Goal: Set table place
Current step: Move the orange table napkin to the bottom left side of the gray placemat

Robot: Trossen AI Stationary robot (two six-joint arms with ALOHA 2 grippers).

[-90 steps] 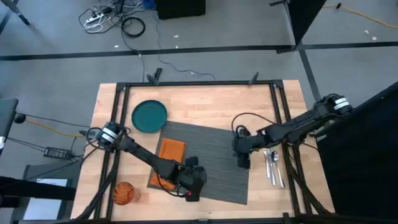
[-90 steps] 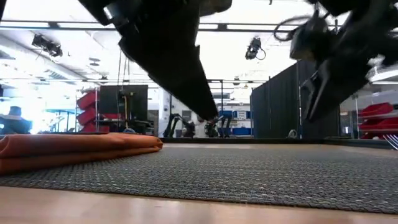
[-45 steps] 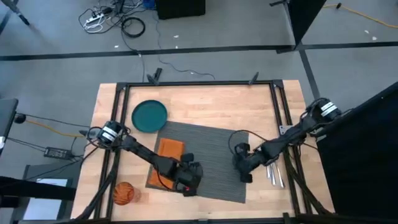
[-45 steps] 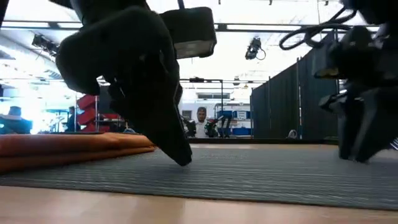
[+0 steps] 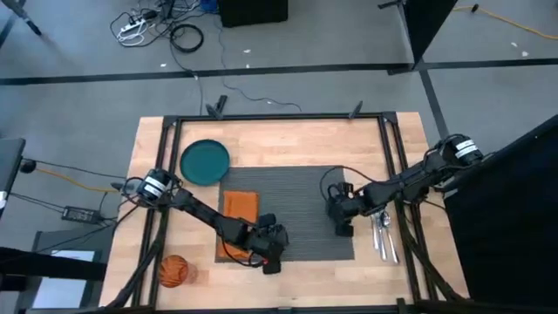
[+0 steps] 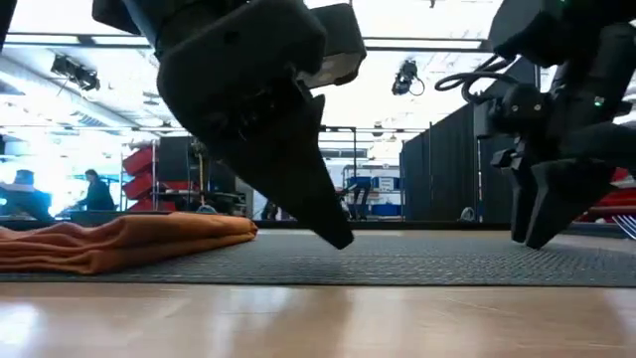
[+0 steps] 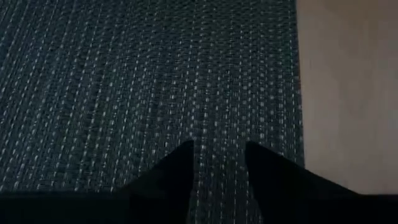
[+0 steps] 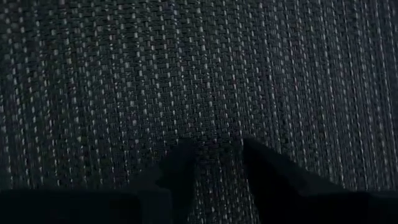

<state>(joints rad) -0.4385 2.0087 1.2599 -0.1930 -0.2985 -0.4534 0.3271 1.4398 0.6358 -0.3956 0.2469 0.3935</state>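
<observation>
While we look straight down from the high view, we see the placemat (image 5: 292, 212) lying square on the table (image 5: 288, 144), mid-tabletop. Teal plate (image 5: 206, 161) sits just beyond its far-left corner, on bare wood. Orange napkin (image 5: 238, 218) lies along the mat's left edge, wholly on it. Orange cup (image 5: 173, 271) stands near the front-left corner of the table, well apart from the mat. Fork, knife & spoon (image 5: 382, 232) lie together on wood just right of the mat. Left gripper (image 5: 271, 258) is at the mat's front edge, next to the napkin; right gripper (image 5: 343, 225) is over the mat's right side.

Low view: both grippers point down w/ tips at or just above the mat (image 6: 397, 261); we can't tell whether they touch it. Napkin (image 6: 119, 242) lies rumpled at left. People show far back in the room.

Left wrist view: left fingers (image 7: 171, 177) stand a small gap apart, nothing between them, mat below, wood beside its edge.

Right wrist view: right fingers (image 8: 177, 168) likewise slightly parted, nothing held, only mat weave (image 8: 186, 68) below.
</observation>
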